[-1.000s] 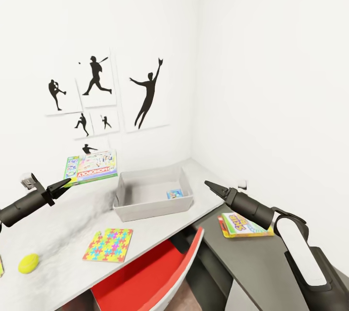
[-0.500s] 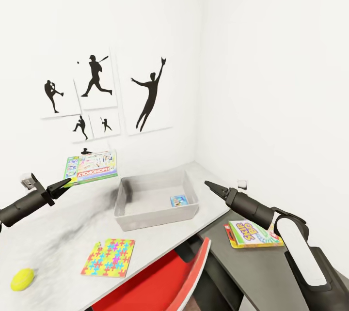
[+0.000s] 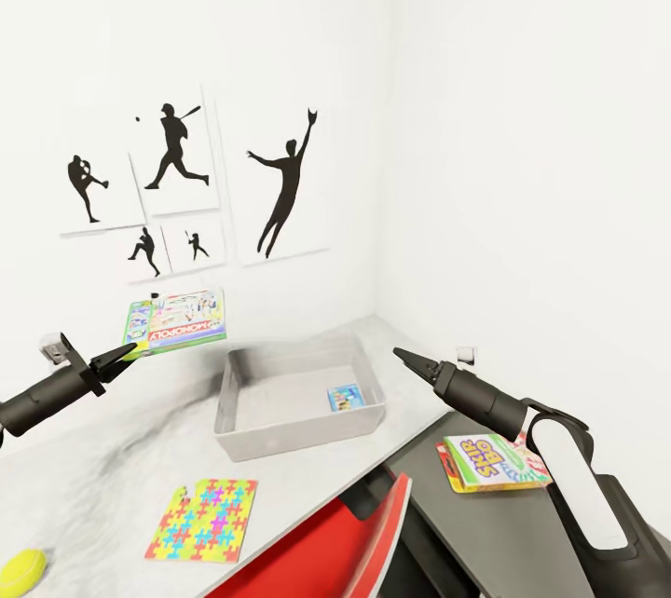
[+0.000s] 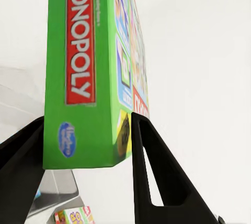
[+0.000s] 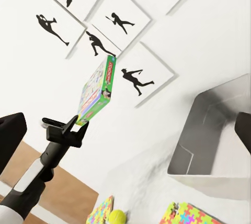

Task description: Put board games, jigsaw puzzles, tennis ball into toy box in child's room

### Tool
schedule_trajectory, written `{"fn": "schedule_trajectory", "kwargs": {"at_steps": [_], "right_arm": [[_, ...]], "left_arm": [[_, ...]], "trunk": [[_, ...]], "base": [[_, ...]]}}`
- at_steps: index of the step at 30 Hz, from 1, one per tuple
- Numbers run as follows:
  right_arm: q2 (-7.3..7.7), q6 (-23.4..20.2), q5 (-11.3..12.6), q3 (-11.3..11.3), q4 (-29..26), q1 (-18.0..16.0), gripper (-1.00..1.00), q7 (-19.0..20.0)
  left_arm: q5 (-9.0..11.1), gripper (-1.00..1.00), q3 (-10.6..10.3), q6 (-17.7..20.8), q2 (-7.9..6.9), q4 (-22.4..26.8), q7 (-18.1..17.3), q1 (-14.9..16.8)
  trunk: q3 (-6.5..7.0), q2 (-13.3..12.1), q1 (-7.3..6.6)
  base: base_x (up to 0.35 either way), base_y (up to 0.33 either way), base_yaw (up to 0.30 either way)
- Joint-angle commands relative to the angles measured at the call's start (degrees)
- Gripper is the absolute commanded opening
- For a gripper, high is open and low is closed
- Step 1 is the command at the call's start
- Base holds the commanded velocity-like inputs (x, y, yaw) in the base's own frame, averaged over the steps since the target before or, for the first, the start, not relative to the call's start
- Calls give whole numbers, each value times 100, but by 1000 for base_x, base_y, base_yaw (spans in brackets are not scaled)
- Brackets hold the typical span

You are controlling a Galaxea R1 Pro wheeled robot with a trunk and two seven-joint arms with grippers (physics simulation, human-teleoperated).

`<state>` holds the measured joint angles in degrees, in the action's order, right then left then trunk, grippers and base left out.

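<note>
The view had shifted since the earlier frame, the bin [image 3: 300, 398] sliding toward 7 o'clock while both arms kept their pose. The left gripper [image 3: 129, 352] was clamped on the bottom edge of the Monopoly box [image 3: 177, 320], which stood out at 2 o'clock, short of the bin. The box looked stiff, light and slick; an edge pinch could pivot. The right gripper [image 3: 403, 355] looked open and empty.
</note>
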<state>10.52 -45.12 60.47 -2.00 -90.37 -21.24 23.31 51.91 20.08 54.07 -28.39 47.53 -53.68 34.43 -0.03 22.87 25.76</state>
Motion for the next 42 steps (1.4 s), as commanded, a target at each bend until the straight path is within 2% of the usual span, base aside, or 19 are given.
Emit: {"fn": "schedule_trajectory", "kwargs": {"at_steps": [1,6,9,11,12,16,18,21,24,26,27,30,34,39,42], "right_arm": [[1,-15,0,-2,2,-3,100,10],[-24,14,-12,-24,4,-3,100,-5],[-32,154,-103,-34,20,-3,100,-12],[-33,201,-152,-36,26,-3,100,-15],[-33,209,-161,-39,27,-3,100,-17],[-31,221,-173,-32,29,-3,100,-16],[-28,222,-175,-24,29,-3,100,-15],[-25,225,-176,-12,36,-3,100,-15],[-24,230,-178,-4,30,-3,100,-15],[-29,231,-181,-3,29,-3,100,-18],[-34,232,-184,-23,29,-3,100,-20],[-33,232,-185,-39,24,-3,100,-20],[-33,232,-185,-45,21,-3,100,-17],[-33,232,-188,-55,14,-3,100,-12],[-33,232,-189,-61,7,-3,100,-6]], "left_arm": [[1,-100,-5,24,0,3,-17,2],[-52,-100,-41,53,52,15,62,32],[-55,-100,-347,54,126,188,208,85],[-5,-100,-644,54,175,289,586,318],[7,-100,-702,53,211,306,733,407],[-16,-100,-794,39,530,329,1239,624],[-37,-100,-808,-16,818,278,1537,696],[-66,-100,-819,-81,1083,83,1771,720],[-65,-100,-894,-492,1217,-240,1877,729],[-65,-100,-1053,-685,1241,-389,1896,731],[-69,-100,-1383,-811,1248,-500,1870,731],[-57,-100,-1430,-823,1258,-512,1852,732],[-64,-100,-1454,-827,1387,-516,1852,732],[-67,-100,-1465,-828,1440,-516,1877,732],[-73,-100,-1613,-835,1454,-517,1902,732]], "trunk": [[-2,4,2],[-1,4,2],[-1,4,2],[-1,4,2],[-1,4,2],[-1,4,2],[-1,4,2],[-1,4,2],[-1,4,2],[-1,4,2],[-1,4,2],[-1,4,2],[-1,4,2],[-1,4,2],[-1,4,2]], "base": [[3,0,-67],[1,0,-21],[0,0,-3],[0,0,-1],[0,0,0],[0,0,0],[0,0,0],[0,0,0],[0,0,0],[0,0,0],[0,0,0],[0,0,0],[0,0,0],[0,0,0],[0,0,0]]}}
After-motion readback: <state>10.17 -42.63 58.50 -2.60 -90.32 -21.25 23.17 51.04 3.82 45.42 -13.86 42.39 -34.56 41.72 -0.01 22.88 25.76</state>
